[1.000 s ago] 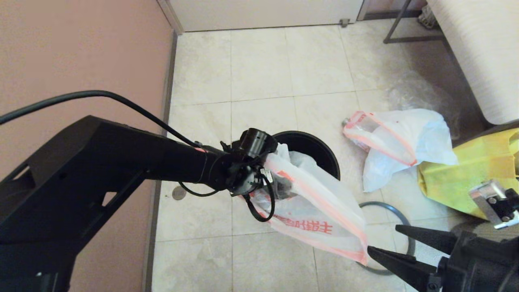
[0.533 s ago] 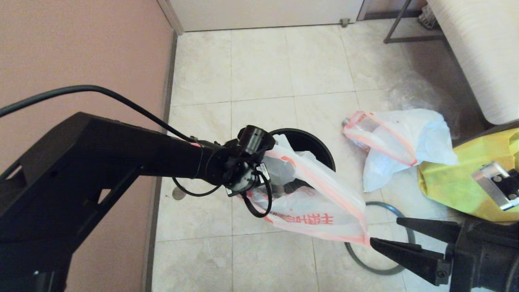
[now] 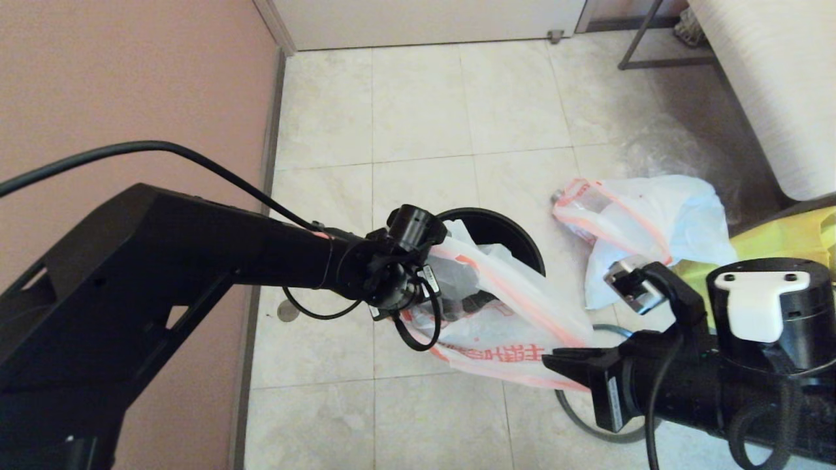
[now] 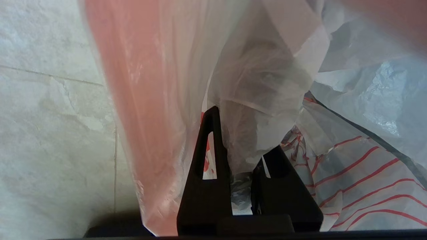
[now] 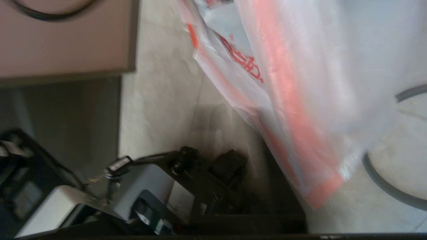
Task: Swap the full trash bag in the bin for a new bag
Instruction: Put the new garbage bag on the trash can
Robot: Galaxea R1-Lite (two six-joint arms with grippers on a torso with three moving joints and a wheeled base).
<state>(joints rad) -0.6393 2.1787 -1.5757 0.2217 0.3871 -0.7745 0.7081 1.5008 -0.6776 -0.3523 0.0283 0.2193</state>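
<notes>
New bag (image 3: pixel 503 313): thin see-through white film w/ a pink-orange drawstring hem, red characters printed along its lower side, red line drawing on the film in my left wrist view. It hangs stretched betw. my two grippers, mouth sagging open over the near part of the bin (image 3: pixel 503 238), lower edge drooping toward the floor tiles (image 3: pixel 418 104) in front of the bin.

Left gripper (image 4: pixel 242 143) sits at the bag's left end, right at the bin's near-left rim. Its fingers (image 4: pixel 210 156) are pressed nearly together on a bunched fold of the film; hem band hangs just beside them. So: pinching the new bag.

Right gripper (image 3: pixel 555 360) is low at the bag's right corner, in front & right of the bin. Its tip touches the hem corner in the head view; in the right wrist view the hem hangs just past it, blurred. Can't tell if those fingers are spread or pressed.

Bin: small round black pail, no hoop on it. Grey hoop (image 3: pixel 591 424) lies flat on the floor, partly under my right arm, near the bag's lower right corner.

Full trash bag (image 3: pixel 646 225): lumpy white film, same pink-orange hem, lies on the floor right of the bin, apart from it. Yellow fabric bag (image 3: pixel 777 241) lies just beside it, further right, behind my right arm.
</notes>
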